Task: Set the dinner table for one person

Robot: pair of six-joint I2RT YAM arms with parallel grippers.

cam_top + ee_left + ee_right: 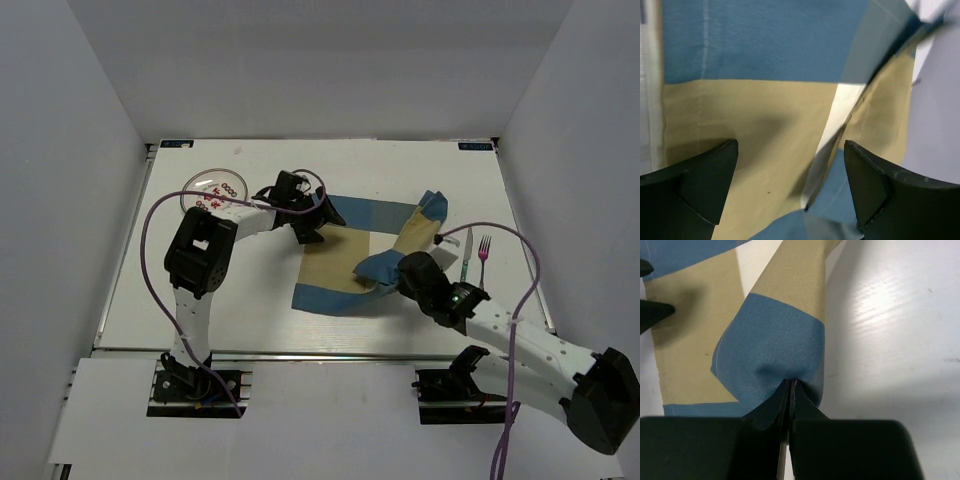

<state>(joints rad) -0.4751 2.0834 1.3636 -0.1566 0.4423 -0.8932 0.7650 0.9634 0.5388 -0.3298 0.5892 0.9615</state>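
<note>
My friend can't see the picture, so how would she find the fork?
Look at the right side of the white dinner table, just past the crumpled blue-and-tan placemat. Two thin utensils lie side by side there. The fork is the one nearer the table's right edge, pink with prongs, unlike the knife beside it.

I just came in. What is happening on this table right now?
Two robot arms are spreading a blue-and-tan placemat on the white dinner table. The right gripper is shut on a blue corner of the cloth, which lies partly folded. The left gripper hangs open above the placemat's far part. A plate waits far left; a knife and a fork lie at the right.
</note>
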